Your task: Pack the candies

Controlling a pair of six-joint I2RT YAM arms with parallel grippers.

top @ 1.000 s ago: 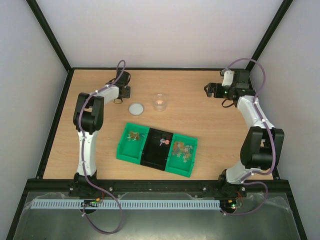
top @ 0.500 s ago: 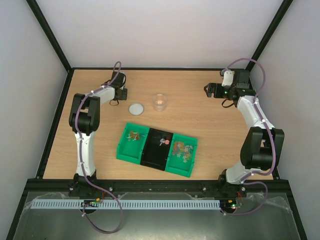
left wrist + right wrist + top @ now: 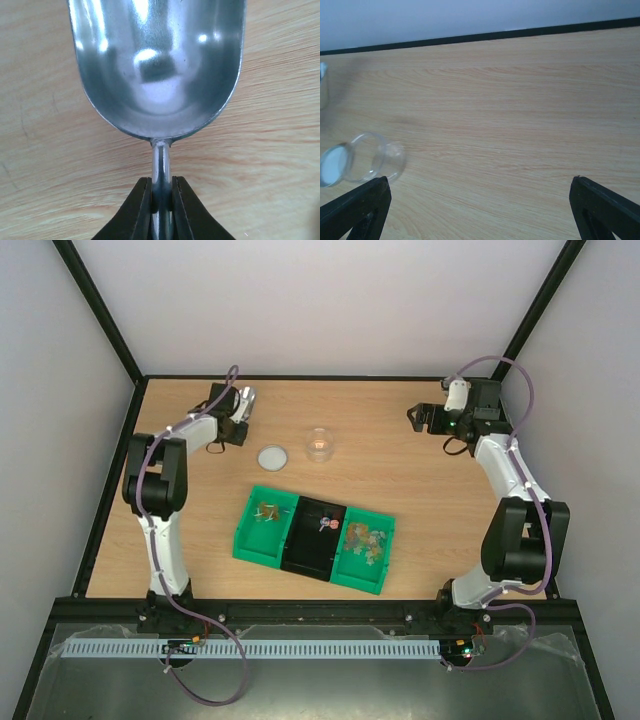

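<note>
Top external: candies (image 3: 365,538) (far from claws (image 3: 232,431) (image 3: 418,420))

The left arm (image 3: 160,530) and the right arm (image 3: 505,465) are showing the same build: long white shells over the links, alternating with chunky black joint housings. A pale purple cable (image 3: 495,359) is trailing along each arm, looping free above the wrist and curling out below each base at the near edge of the counter (image 3: 400,470). The right arm is carrying a small white cap on its black wrist block, with a green light glowing just beside it. Tiny green and orange lights are glowing by the bases. The left pincer (image 3: 161,200) is showing smooth black fingers (image 3: 135,215) tapering to blunt tips. The right pincer (image 3: 480,215) is showing matte black, angular fingers (image 3: 355,210).
</note>
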